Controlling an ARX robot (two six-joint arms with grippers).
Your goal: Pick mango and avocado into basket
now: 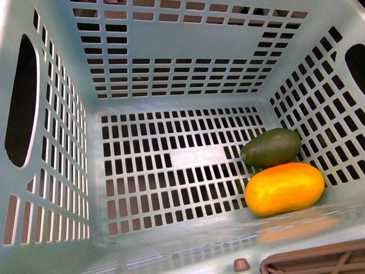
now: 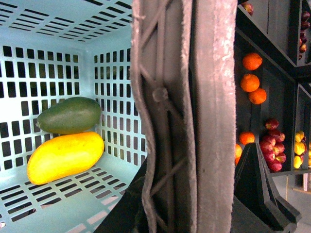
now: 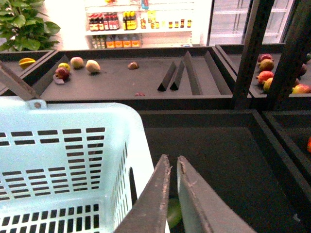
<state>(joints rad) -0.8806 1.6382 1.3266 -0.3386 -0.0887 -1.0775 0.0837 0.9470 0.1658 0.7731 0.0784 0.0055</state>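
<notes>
Mango and avocado lying inside the basket

Mango (image 1: 284,188) and avocado (image 1: 271,147) are seen together on the slotted floor of the basket (image 1: 63,188) in the front view, in its near right corner. The left part of the floor is bare. The avocado is placed just behind the mango, and the two fruits are touching, with the mango close against the near wall. No gripper is shown in this view.

In the left wrist view the same pair is seen through the open top of the basket, the avocado resting against the mango. A wide grey ribbed strip, apparently the brown handle (image 2: 184,116), is held close before the camera, well apart from the fruit. Whether the left gripper is closed on it cannot be told. Shelves with oranges (image 2: 251,80) and red fruit (image 2: 272,145) are seen beyond.

In the right wrist view the right gripper (image 3: 173,191) is held outside the basket, just beside its outer wall, with its fingers (image 3: 192,204) drawn almost together and nothing grasped between them. Dark display trays (image 3: 194,77) with scattered fruit are seen behind.
</notes>
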